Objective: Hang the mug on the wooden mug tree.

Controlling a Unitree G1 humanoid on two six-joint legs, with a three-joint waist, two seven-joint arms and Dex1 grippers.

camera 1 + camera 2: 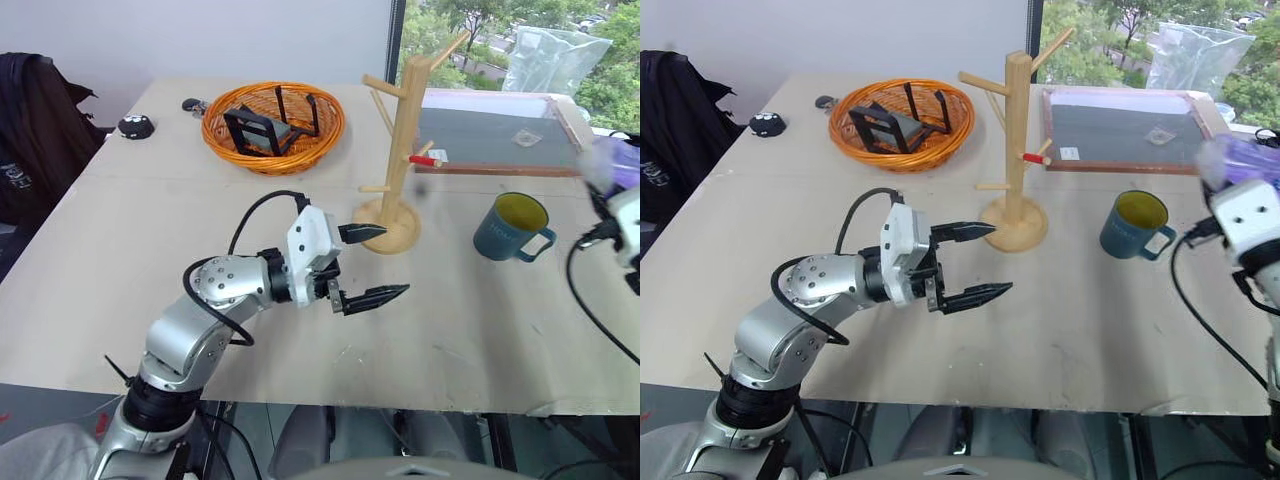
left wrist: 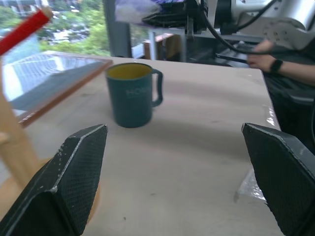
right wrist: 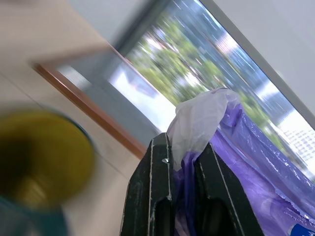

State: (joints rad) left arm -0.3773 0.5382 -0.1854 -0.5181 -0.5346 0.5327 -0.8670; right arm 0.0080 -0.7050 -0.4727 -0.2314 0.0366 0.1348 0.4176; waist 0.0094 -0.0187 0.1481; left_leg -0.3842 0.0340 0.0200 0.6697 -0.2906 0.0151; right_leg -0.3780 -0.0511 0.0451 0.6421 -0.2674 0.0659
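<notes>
Left wrist view gives you bare matte tabletop (image 2: 197, 147) between your left gripper's (image 1: 372, 264) spread, empty, knurled black fingers (image 2: 74, 182). Beyond them the mug (image 2: 130, 96), matte teal with a loop handle, stands upright; the wooden mug tree (image 1: 398, 150), pale and pegged, rises just beside the fingertips. Your right gripper (image 3: 184, 167) pinches a crinkly purple-and-white tissue pack (image 3: 231, 147) beside the mug.
</notes>
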